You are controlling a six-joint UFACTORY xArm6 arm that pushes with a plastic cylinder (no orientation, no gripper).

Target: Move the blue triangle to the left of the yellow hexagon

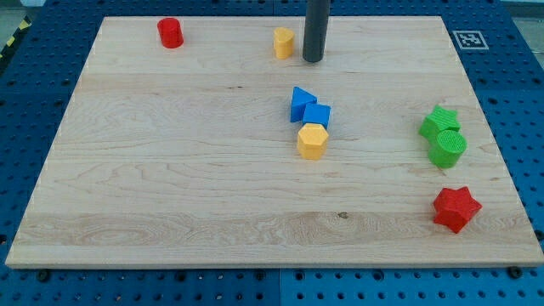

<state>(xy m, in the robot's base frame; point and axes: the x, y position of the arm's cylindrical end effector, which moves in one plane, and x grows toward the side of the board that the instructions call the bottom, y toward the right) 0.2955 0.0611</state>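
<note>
The blue triangle (pixel 300 103) lies near the board's middle, touching a blue cube (pixel 318 116) at its lower right. The yellow hexagon (pixel 312 141) sits just below the blue cube, touching it. My tip (pixel 313 59) is near the view's top, above the blue triangle and apart from it. A small yellow block (pixel 284 42) stands just left of the tip.
A red cylinder (pixel 171 33) stands at the top left. A green star (pixel 440 122) and a green cylinder (pixel 448 148) touch at the right side. A red star (pixel 456 209) lies at the lower right. The wooden board (pixel 170 170) rests on a blue pegboard table.
</note>
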